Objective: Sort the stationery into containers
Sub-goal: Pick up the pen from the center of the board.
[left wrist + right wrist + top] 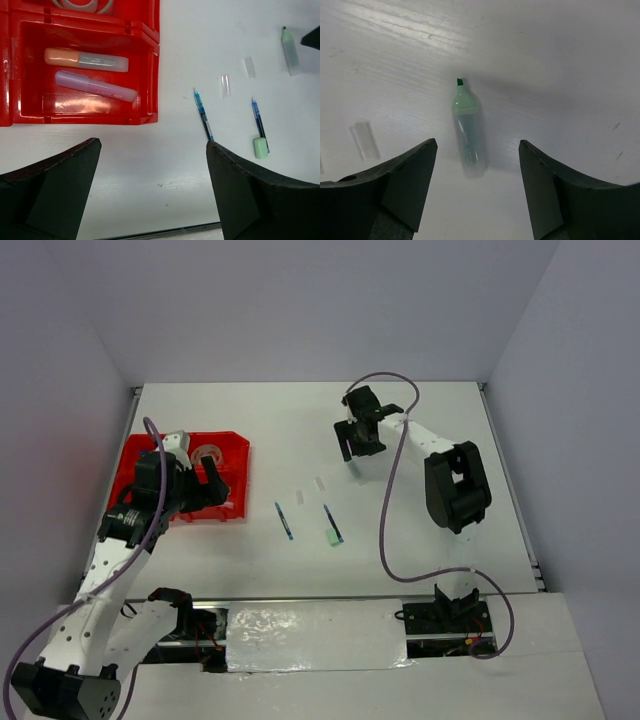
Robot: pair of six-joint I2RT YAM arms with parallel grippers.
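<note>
Right claw (477, 145) hangs over the uncapped green marker (467, 132), jaws apart on either side of it, touching nothing. The marker lies flat on the worktop (560, 60), well apart from the red tray (135, 455).

For a clean pick: centre on the barrel, go low, close across its width, not on the tip.

Left claw (152, 145) is wide and empty, near the tray. Only its wrist view shows an orange marker (85, 59) and a purple marker (95, 86) in one compartment. In the top view the arm covers that part.

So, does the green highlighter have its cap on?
No, the green highlighter lies on the table with its dark green tip bare.
</note>
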